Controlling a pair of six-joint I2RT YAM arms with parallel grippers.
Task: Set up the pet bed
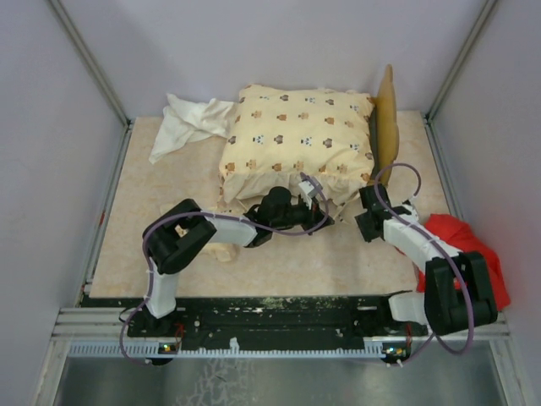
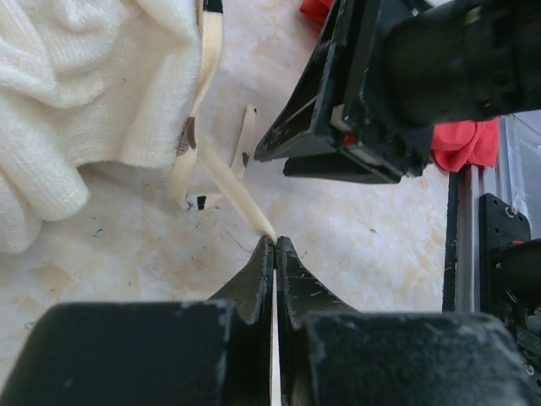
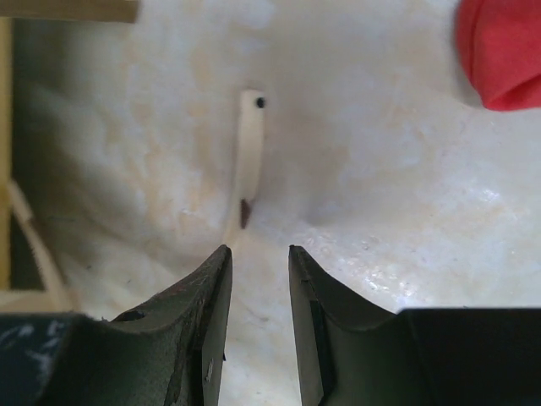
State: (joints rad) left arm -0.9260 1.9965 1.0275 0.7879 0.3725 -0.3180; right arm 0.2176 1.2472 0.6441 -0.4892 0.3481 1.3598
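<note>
Cream cushion (image 1: pixel 296 135), one; red cloth (image 1: pixel 467 244), one

Overhead above pet bed (image 1: pixel 296 135); wrist close-ups

A: Item, upper centre?
B: Cream animal-print cushion (image 1: pixel 296 139), wooden headboard (image 1: pixel 387 118) upright at its right side.
A: Other entries?
B: White cloth (image 1: pixel 190 123), upper left. Red cloth (image 1: pixel 465 245), lower right. Left gripper (image 1: pixel 317 207) at cushion's near edge.

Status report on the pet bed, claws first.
Left claw shut on a cream tie strap. Right claw open, empty, loose strap just ahead. Cushion heaped against the headboard. Red cloth off right, not blocking.
</note>
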